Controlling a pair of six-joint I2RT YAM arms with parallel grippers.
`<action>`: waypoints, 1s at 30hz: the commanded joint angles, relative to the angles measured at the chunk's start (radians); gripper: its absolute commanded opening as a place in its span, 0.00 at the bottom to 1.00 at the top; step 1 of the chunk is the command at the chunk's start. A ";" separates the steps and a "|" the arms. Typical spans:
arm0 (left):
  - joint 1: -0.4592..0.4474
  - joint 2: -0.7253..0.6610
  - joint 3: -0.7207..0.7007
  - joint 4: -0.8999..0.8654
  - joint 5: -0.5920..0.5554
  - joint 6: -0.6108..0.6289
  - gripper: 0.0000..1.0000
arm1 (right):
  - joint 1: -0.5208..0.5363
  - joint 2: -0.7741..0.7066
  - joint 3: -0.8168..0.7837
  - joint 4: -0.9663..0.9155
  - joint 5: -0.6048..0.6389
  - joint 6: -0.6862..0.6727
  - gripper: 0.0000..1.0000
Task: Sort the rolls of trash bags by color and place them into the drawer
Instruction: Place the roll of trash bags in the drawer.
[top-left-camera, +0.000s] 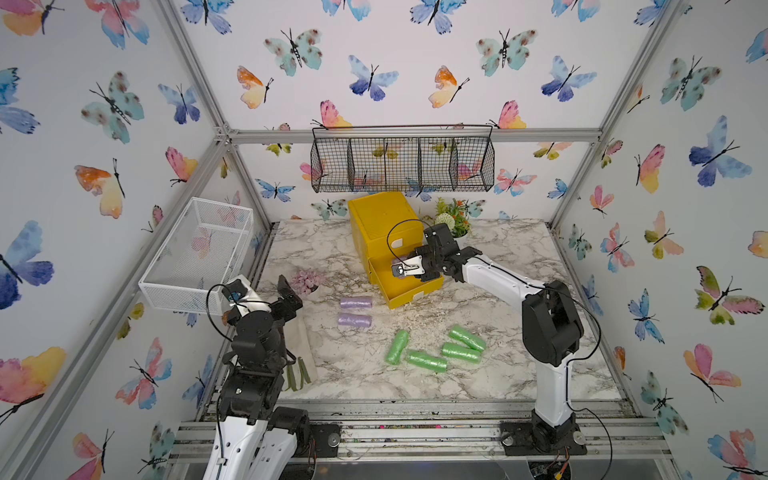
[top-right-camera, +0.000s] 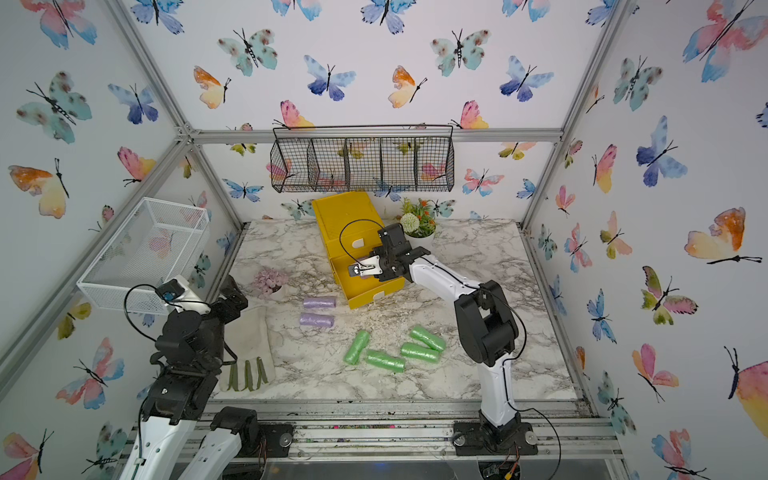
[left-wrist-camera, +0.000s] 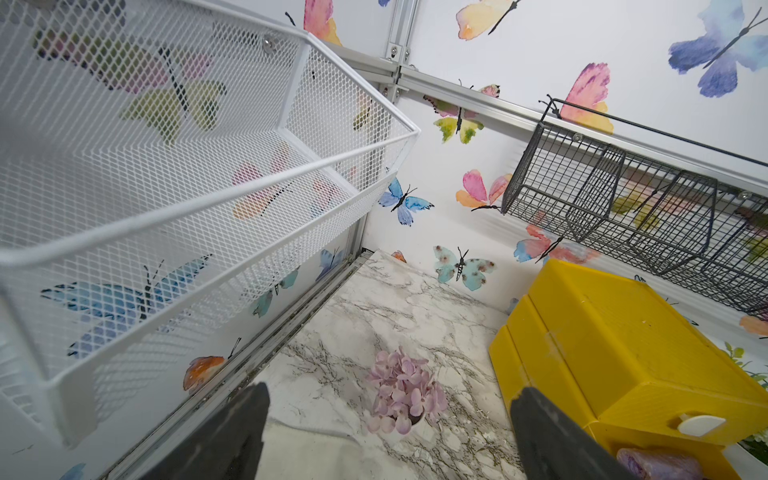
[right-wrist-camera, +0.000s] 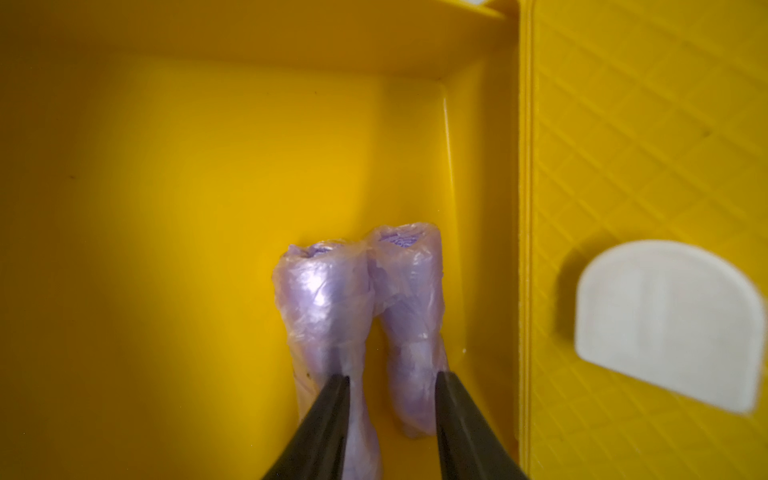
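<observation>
The yellow drawer chest (top-left-camera: 380, 218) (top-right-camera: 347, 216) stands at the back of the table with its bottom drawer (top-left-camera: 415, 293) pulled out. My right gripper (right-wrist-camera: 392, 380) reaches down into that drawer, open, its fingers either side of one of two purple rolls (right-wrist-camera: 409, 316) lying together on the drawer floor. Two more purple rolls (top-left-camera: 355, 302) (top-right-camera: 316, 320) lie on the table in front of the chest. Several green rolls (top-left-camera: 426, 360) (top-right-camera: 384, 360) lie nearer the front. My left gripper (left-wrist-camera: 390, 415) hangs open and empty at the table's left side.
A white mesh basket (top-left-camera: 199, 253) hangs on the left wall, a black wire basket (top-left-camera: 403, 164) on the back wall. A pink-purple flower cluster (top-left-camera: 305, 282) sits beside the left gripper, a potted plant (top-left-camera: 453, 216) to the right of the chest. A glove (top-right-camera: 249, 353) lies front left.
</observation>
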 joint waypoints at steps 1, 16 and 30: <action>0.008 0.001 0.016 -0.002 0.007 0.000 0.95 | -0.004 -0.006 0.010 0.015 0.001 0.008 0.40; 0.010 -0.002 0.017 -0.002 0.008 0.000 0.95 | -0.004 -0.082 -0.020 0.031 -0.022 0.025 0.41; 0.010 0.003 0.016 -0.004 0.003 0.000 0.95 | -0.003 -0.358 -0.176 0.151 -0.065 0.265 0.41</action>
